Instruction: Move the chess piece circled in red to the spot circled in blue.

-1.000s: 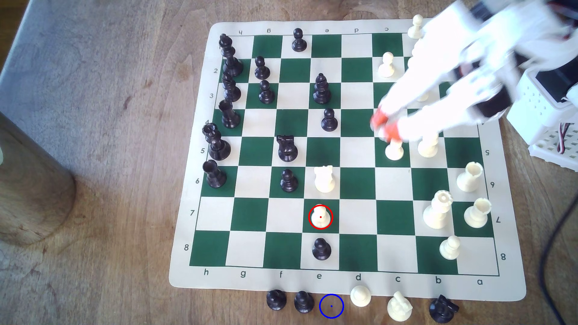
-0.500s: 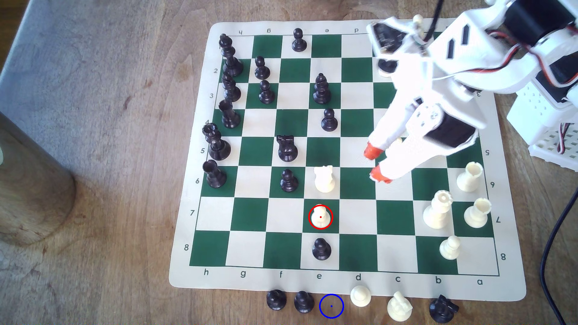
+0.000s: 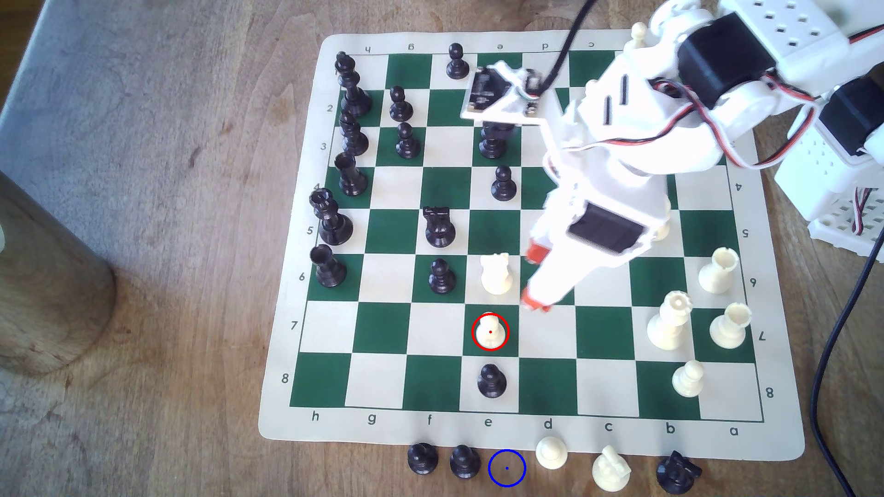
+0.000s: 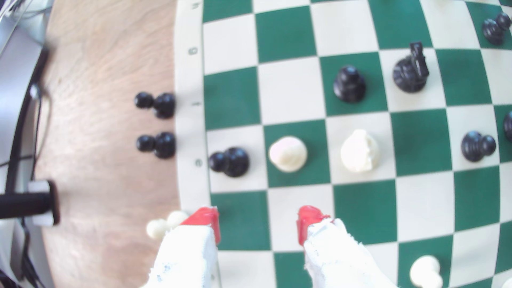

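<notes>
**Gripper** (image 3: 535,277): one, red-tipped, jaws spread wide with nothing between them. It hangs over the d-file squares, just beside the cream knight (image 3: 496,273) and near the target, but apart from both.

**Circled cream pawn** (image 3: 489,330): one, upright on green e7, untouched. In the wrist view the cream pawn (image 4: 288,153) lies ahead of the open gripper (image 4: 257,224).

**Blue-ringed spot** (image 3: 506,468): one, bare wood just off the chess mat (image 3: 287,430) below file e.

**Black pieces on the mat:** thirteen, from where I stand.
- Six pawns.
- Five tall pieces down file h.
- One bishop, half hidden under the wrist camera.
- One knight.

**Cream pieces on the mat:** seven in plain sight. The arm likely covers more.

**Beside the mat:** five in all.
- Two black pawns.
- One cream pawn (image 3: 551,451).
- One cream knight.
- One black knight.

**Hazards, as I judge them:**
- The knight stands one square behind the pawn and a black pawn (image 3: 491,381) one square in front. A jaw coming down along the file could topple either.
- The ball head is small, so a high pinch may slip off.
- The spot sits between the nearer off-board black pawn (image 3: 464,461) and the cream pawn. A wide release or a drifting carry could knock one of them.
</notes>
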